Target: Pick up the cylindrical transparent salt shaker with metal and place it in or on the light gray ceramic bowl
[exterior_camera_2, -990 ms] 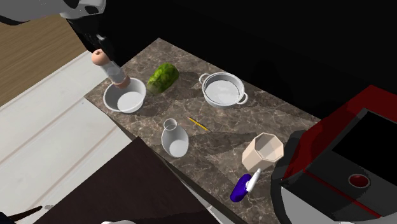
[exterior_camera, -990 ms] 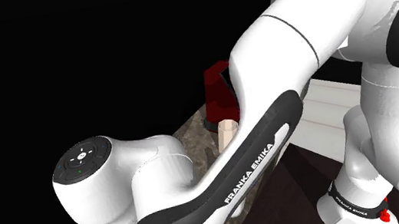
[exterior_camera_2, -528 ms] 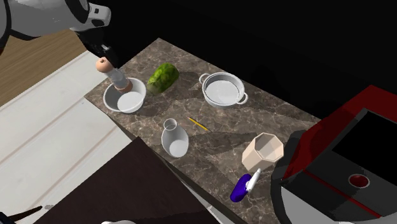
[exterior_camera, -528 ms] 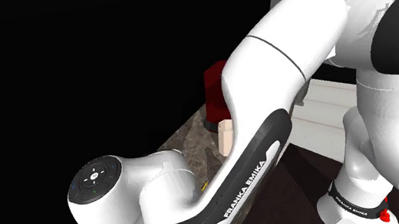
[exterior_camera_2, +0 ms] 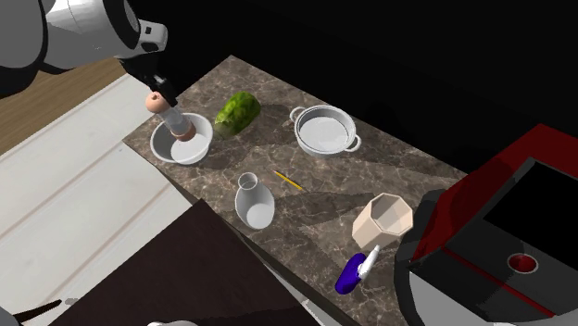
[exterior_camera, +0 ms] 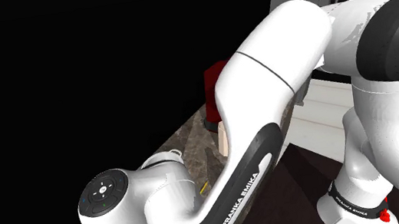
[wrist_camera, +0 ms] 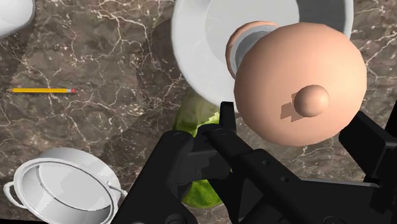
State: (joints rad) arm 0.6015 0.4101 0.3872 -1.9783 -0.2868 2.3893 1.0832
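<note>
1. The gripper [exterior_camera_2: 157, 86] hangs over the end of the marble counter [exterior_camera_2: 324, 199] at the second exterior view's left. Its black fingers [wrist_camera: 219, 137] are closed part-way, one on each side of the salt shaker's cap, clasping it.
2. The salt shaker [exterior_camera_2: 171, 115] has a clear body between a peach cap and a peach base. It leans, with the cap up in the gripper and the base down inside the bowl [exterior_camera_2: 163, 150]. I cannot tell whether the base touches the bowl's floor.
3. The bowl is pale, nearly white, and sits near the counter's corner at that view's left.
4. In the wrist view the round cap with its small knob lies over part of the bowl's rim.
5. A green fruit [exterior_camera_2: 237, 113] lies just right of the bowl, a little farther back.
6. A white two-handled pot [exterior_camera_2: 325, 148] stands farther right, apart from the fruit.
7. A yellow pencil [exterior_camera_2: 288, 181] lies on the bare marble between the pot and a white vase [exterior_camera_2: 255, 206], which is near the counter's near edge.
8. A beige faceted cup [exterior_camera_2: 370, 225] stands right of the vase, with a blue and white object [exterior_camera_2: 355, 271] just nearer the counter's edge.
9. A red and black appliance [exterior_camera_2: 519, 199] takes up the far right.
10. In the shoulder view the white arm [exterior_camera: 264, 84] reaches across the counter, with a black area behind it.
</note>
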